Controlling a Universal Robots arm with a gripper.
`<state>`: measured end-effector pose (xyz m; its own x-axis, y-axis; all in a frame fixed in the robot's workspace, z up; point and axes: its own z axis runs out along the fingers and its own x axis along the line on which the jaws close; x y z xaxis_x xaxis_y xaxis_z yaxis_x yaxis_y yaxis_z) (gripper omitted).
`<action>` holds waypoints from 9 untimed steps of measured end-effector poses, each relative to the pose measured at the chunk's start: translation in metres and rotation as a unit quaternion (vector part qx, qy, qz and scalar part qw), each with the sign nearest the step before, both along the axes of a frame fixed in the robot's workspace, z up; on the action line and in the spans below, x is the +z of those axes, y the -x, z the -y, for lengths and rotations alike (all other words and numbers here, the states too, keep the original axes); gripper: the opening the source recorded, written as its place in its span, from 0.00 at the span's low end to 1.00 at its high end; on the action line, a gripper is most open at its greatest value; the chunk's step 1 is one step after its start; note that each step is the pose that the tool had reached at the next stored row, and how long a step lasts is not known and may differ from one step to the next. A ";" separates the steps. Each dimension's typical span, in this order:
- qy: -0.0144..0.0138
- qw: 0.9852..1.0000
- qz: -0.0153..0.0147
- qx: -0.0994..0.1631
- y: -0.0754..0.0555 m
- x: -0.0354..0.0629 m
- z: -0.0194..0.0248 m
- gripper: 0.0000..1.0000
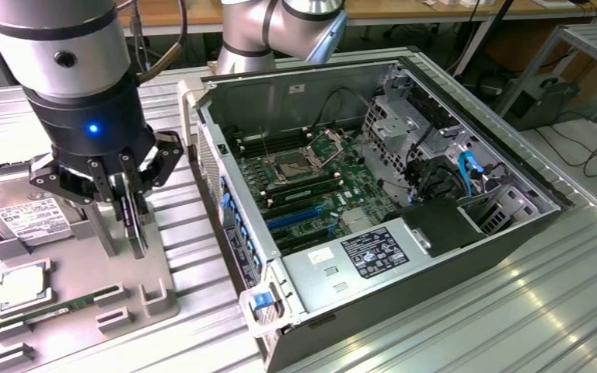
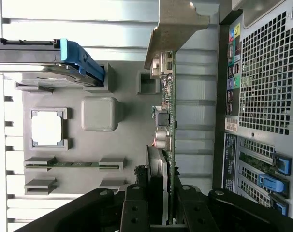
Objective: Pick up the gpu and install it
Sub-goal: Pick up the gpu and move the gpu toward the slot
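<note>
In the exterior view the end effector (image 1: 122, 203) hangs over the grey holder tray (image 1: 158, 276) on the worktop (image 1: 547, 311), clamped on the gpu (image 1: 137, 229). The card stands on edge beside the open computer case (image 1: 382, 256). Whether its lower edge sits in the tray or hangs just clear is hard to make out. In the wrist view the gpu (image 2: 168, 111) runs edge-on from between the fingers (image 2: 134, 208) out to its metal bracket (image 2: 178, 24), and the end effector (image 2: 161, 210) grips the end far from it. I judge the card light and stiff but fragile: hold the bare edges, not the components. The contact edge cannot be made out.
</note>
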<state>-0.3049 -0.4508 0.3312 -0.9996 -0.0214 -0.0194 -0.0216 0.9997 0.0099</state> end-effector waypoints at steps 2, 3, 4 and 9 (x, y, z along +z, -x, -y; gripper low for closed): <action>0.000 1.000 0.000 0.000 0.000 0.0054 0.0000 0.28; 0.000 1.000 0.000 0.000 0.000 0.0109 0.0000 0.28; 0.000 1.000 0.000 0.000 0.000 0.0136 0.0000 0.28; 0.000 1.000 0.000 0.000 0.000 0.0328 0.0000 0.28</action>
<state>-0.3049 -0.4508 0.3640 -0.9996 -0.0214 -0.0193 -0.0216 0.9997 0.0099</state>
